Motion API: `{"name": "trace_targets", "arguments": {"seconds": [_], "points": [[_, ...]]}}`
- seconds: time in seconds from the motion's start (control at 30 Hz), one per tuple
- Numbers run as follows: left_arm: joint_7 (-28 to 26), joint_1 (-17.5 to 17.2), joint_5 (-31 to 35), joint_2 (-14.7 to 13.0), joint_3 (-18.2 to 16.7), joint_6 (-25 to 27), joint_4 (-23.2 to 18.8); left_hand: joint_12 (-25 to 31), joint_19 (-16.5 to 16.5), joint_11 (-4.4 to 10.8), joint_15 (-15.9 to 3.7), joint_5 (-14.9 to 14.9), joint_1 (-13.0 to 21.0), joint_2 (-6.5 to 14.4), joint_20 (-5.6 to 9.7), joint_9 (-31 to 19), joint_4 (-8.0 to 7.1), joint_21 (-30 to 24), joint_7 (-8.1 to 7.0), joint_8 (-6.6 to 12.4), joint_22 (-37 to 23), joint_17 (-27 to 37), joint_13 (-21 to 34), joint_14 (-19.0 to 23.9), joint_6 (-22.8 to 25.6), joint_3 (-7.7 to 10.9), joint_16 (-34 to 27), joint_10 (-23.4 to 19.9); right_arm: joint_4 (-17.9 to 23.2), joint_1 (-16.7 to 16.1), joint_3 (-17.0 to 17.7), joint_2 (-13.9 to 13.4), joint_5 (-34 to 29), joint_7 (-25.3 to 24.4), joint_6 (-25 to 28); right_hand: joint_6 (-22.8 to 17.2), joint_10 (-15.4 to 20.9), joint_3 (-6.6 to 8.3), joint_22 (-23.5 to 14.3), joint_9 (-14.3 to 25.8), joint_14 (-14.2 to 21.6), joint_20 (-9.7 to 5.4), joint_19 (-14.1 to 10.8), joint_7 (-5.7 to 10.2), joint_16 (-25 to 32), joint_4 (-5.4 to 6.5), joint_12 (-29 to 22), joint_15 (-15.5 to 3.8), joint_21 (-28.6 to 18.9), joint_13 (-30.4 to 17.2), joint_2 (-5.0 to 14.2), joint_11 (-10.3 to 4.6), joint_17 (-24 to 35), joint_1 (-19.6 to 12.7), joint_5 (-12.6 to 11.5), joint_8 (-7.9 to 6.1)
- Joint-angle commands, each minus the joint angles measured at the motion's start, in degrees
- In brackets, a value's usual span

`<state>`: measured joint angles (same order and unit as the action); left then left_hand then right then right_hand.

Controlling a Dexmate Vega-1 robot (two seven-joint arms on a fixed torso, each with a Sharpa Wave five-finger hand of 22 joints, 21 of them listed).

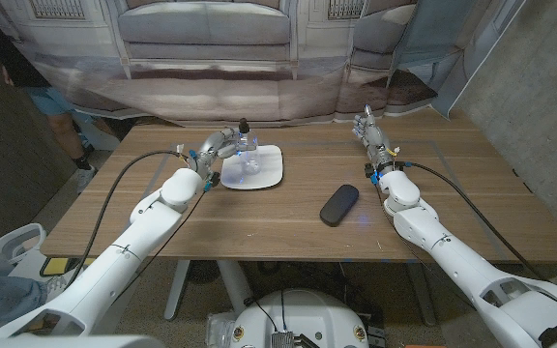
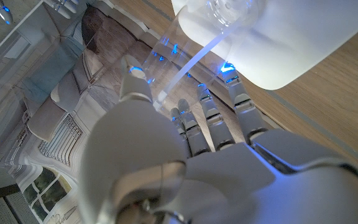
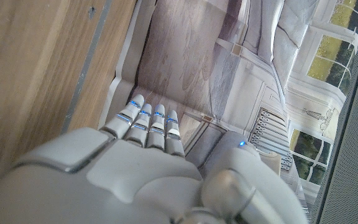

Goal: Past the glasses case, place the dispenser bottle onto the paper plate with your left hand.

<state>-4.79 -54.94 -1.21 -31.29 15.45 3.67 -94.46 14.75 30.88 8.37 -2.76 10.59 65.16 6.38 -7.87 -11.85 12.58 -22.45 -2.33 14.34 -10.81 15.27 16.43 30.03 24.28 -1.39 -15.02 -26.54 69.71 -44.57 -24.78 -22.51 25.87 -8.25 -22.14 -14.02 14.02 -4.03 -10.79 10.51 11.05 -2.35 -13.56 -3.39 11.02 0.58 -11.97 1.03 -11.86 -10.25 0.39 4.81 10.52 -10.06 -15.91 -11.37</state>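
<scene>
A clear dispenser bottle (image 1: pixel 248 153) with a black pump top stands on the left part of the white paper plate (image 1: pixel 269 176). My left hand (image 1: pixel 217 147) reaches in from the plate's left side and holds the bottle between thumb and fingers. In the left wrist view the bottle (image 2: pixel 182 59) with its inner tube runs between the thumb and fingers of my left hand (image 2: pixel 185 149), its base over the plate (image 2: pixel 291 43). The black glasses case (image 1: pixel 338 205) lies right of the plate, nearer to me. My right hand (image 1: pixel 367 130) points forward, level with the table, at the far right, fingers straight, holding nothing.
The wooden table's far edge (image 1: pixel 288 124) runs just behind the plate, with a printed sofa backdrop beyond it. A person's legs (image 1: pixel 61 121) show past the table's left end. Bare wood lies between the case and the front edge.
</scene>
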Motion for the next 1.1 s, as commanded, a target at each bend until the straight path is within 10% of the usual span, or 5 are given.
{"name": "trace_targets", "arguments": {"seconds": [0.03, 1.1], "points": [[0.34, 0.26, 0.15, 0.3, 0.27, -0.05, 0.78, -0.2, -0.14, 0.02, -2.33, 0.39, 2.07, 2.43, -0.1, -0.31, -8.67, 0.23, -0.04, 0.05, -0.1, 0.25, 0.18, 0.31, 0.44, 9.05, 0.28, -0.32, -0.65, 0.41, -0.2, 0.14, 0.1, 0.25, 0.11, -0.58, 0.4, -0.47, -0.14, 0.28, 0.46, -0.06, -0.64, -0.13, -0.04, 0.14, -0.15, 0.21, -0.14, -0.31, 0.48, -0.02, 0.22, -0.08, -0.35, 0.07], [2.06, 1.27, 0.04, 0.2, 0.59, -0.01, 1.86, -1.74, -4.94, 0.1, -1.07, 0.01, 0.85, 1.69, -1.18, -0.31, -8.93, 2.39, -0.08, -1.3, -0.21, 0.3, 0.46, -4.91, -1.94, 9.57, 2.62, 2.54, -2.01, 0.85, -0.43, 0.79, 0.15, 0.1, -0.28, -0.77, 0.66, -0.61, -0.15, 0.27, 0.6, 0.1, -0.76, -0.21, -0.02, 0.21, -0.18, 0.42, -0.17, -0.31, 0.79, 0.35, 0.24, -0.04, -0.29, 0.03]]}}
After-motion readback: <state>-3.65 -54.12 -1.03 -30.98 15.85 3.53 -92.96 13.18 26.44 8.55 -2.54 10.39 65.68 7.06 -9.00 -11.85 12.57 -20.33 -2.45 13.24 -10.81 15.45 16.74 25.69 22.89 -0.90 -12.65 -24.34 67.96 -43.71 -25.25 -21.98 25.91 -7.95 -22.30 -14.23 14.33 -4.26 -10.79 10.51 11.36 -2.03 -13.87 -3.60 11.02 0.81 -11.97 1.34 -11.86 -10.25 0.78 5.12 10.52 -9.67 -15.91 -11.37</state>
